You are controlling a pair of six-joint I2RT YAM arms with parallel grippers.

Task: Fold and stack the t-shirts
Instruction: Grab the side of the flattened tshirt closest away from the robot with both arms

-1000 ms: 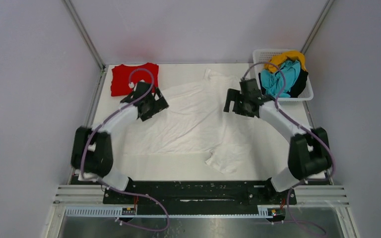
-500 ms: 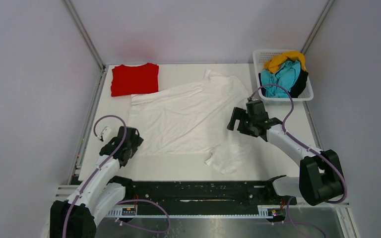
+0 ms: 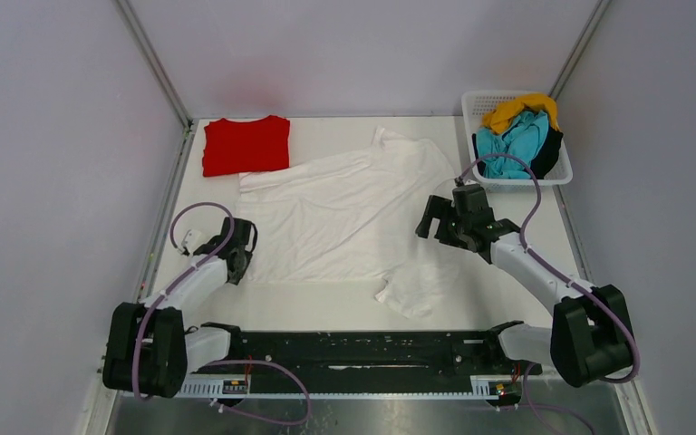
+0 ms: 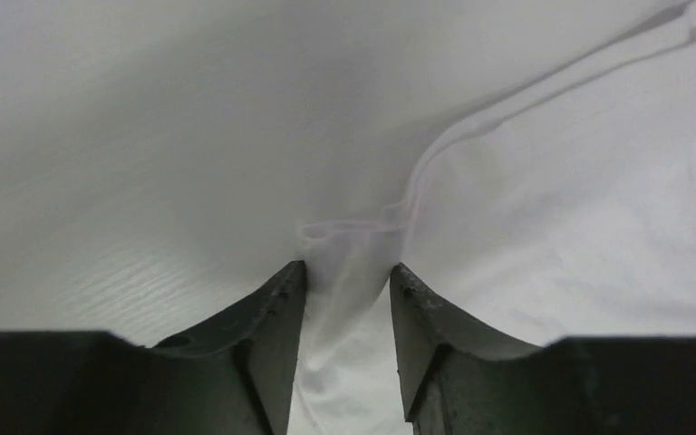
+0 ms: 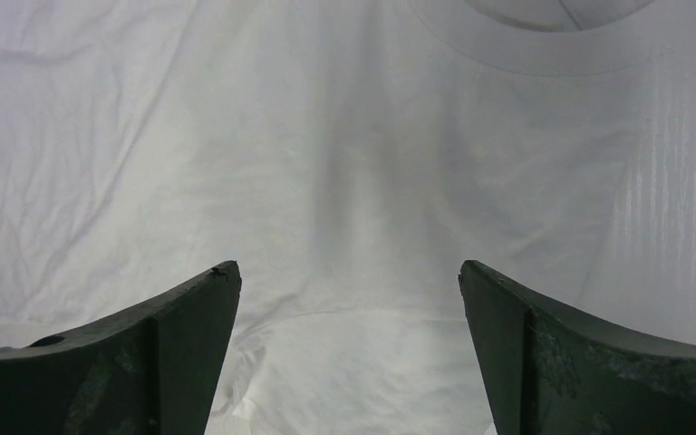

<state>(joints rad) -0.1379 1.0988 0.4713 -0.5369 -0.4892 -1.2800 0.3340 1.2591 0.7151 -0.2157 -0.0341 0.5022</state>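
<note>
The white t-shirt [image 3: 344, 213] lies spread out on the table, with one sleeve [image 3: 412, 290] crumpled near the front. My left gripper [image 3: 240, 258] sits at the shirt's near-left corner. In the left wrist view its jaws [image 4: 346, 272] pinch a bunched bit of the white hem [image 4: 353, 236]. My right gripper [image 3: 439, 222] hovers open over the shirt's right side; in the right wrist view only flat white cloth [image 5: 326, 163] lies below its wide jaws [image 5: 349, 272], with the collar [image 5: 544, 45] ahead. A folded red t-shirt [image 3: 246, 145] rests at the far left.
A white lattice basket [image 3: 521, 179] at the far right holds teal [image 3: 512, 145], yellow [image 3: 517, 109] and black [image 3: 551, 149] shirts. Bare table [image 3: 308, 299] shows in front of the white shirt. Metal frame posts rise at the back corners.
My left arm swung back from beside the red shirt to the white shirt's near-left corner, and its jaws narrowed onto the hem. My right arm drew slightly nearer and stayed open.
</note>
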